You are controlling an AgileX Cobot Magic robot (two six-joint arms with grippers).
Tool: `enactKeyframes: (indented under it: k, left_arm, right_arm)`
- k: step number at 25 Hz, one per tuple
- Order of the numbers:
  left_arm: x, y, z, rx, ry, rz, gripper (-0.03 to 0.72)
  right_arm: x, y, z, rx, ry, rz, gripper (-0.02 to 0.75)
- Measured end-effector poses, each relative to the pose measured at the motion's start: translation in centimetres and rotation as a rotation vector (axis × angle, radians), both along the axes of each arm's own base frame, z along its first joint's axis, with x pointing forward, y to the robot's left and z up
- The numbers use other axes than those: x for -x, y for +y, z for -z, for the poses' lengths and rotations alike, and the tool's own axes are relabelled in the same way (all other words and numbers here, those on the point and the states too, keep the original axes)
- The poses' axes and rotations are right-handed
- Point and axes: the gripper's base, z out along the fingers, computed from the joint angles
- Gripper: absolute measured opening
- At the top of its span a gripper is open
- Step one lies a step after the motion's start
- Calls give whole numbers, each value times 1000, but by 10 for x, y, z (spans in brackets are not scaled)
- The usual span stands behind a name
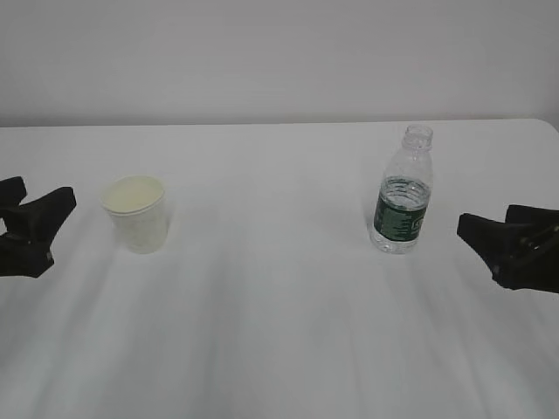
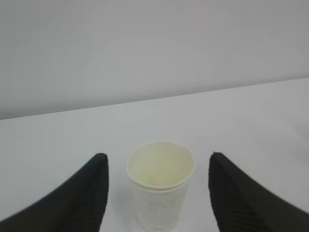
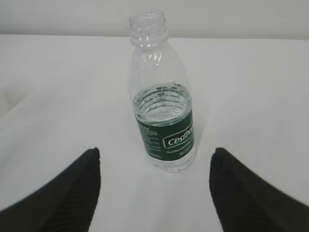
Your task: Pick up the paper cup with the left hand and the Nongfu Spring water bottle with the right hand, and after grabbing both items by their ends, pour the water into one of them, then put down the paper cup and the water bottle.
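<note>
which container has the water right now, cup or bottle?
The C'estbon water bottle: clear liquid shows to about mid-height. The paper cup looks empty inside.

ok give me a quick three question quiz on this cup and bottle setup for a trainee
1. True or false: the paper cup stands upright ahead of the open fingers of the left hand, not yet gripped.
2. Multiple choice: the water in the C'estbon water bottle reaches about: A) the neck, B) the top of the green label, C) there is none.
3. Short answer: is a cap on the bottle, and is the right hand touching it?

Key:
1. True; there is a gap between the fingers and the cup.
2. B.
3. No cap; the threaded neck is open. The right hand's jaws are open, with the bottle standing clear ahead of them.
</note>
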Motion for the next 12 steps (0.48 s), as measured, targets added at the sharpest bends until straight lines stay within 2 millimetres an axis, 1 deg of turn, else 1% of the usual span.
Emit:
enactKeyframes:
  k: [3, 7, 12]
  left_arm:
    - [-2, -1, 7, -4, 20, 7, 465]
    - [-4, -2, 21, -5, 72, 9, 464]
    - [-5, -5, 40, -20, 158, 36, 461]
  right_arm:
    - [-3, 1, 8, -11, 13, -14, 538]
    - [-5, 1, 20, 41, 32, -33, 537]
    - [-9, 0, 26, 22, 26, -5, 538]
